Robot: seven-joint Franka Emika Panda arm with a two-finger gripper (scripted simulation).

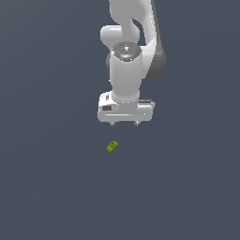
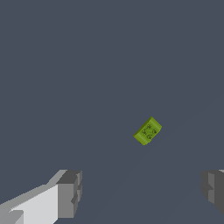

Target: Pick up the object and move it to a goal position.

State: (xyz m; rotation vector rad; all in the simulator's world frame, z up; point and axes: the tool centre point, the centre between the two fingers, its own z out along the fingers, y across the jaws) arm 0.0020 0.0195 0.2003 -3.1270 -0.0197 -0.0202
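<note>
While the white Panda arm (image 1: pixel 125 61) is hanging down from the top of the exterior view, its gripper (image 1: pixel 124 123) is pointing at the flat dark grey-blue floor (image 1: pixel 47 187); the two short fingertips (image 1: pixel 112 124) are showing just below the wide white hand body, standing well apart, so the fingers are spread open and are gripping nothing; the lime-green block (image 1: pixel 112 146) is lying on the floor by itself, just below the gripper in the exterior view and slightly toward that view's left, nearer the one fingertip than the other; nothing is touching it; it is sitting turned at an angle, not square to the hand; in the wrist view the block (image 2: pixel 148 131) is showing a small darker mark on its upper face, and the grey finger pads (image 2: pixel 70 194) are framing the picture's edges with a wide gap between them, the block lying beyond that gap, not between the pads; whether the fingertips are touching the floor cannot be told
</note>
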